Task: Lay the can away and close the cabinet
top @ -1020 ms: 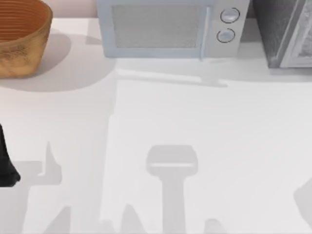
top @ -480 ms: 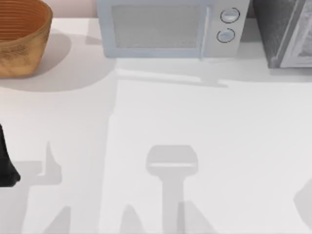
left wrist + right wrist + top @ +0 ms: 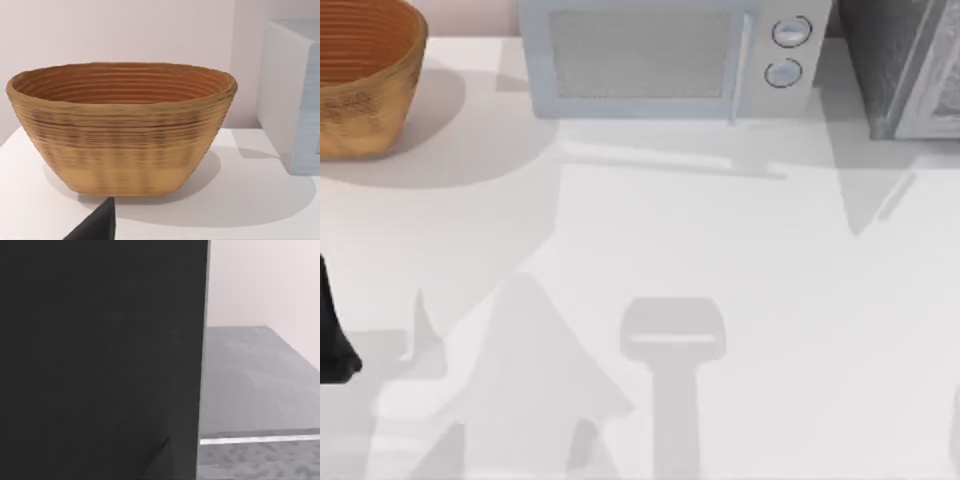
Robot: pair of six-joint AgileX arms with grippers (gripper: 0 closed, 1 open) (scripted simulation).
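The left arm (image 3: 332, 330) rests at the left edge of the worktop (image 3: 720, 260), near the basket (image 3: 365, 75); I cannot tell how either tool is set. At the far right stands the cabinet (image 3: 885, 60). I see no can on the worktop, so it may already be put away, and the door may be all that is left.

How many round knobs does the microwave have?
2. Both sit on the microwave front, at its right end: the upper knob and the lower knob just under it. No others show, and nothing covers that panel.
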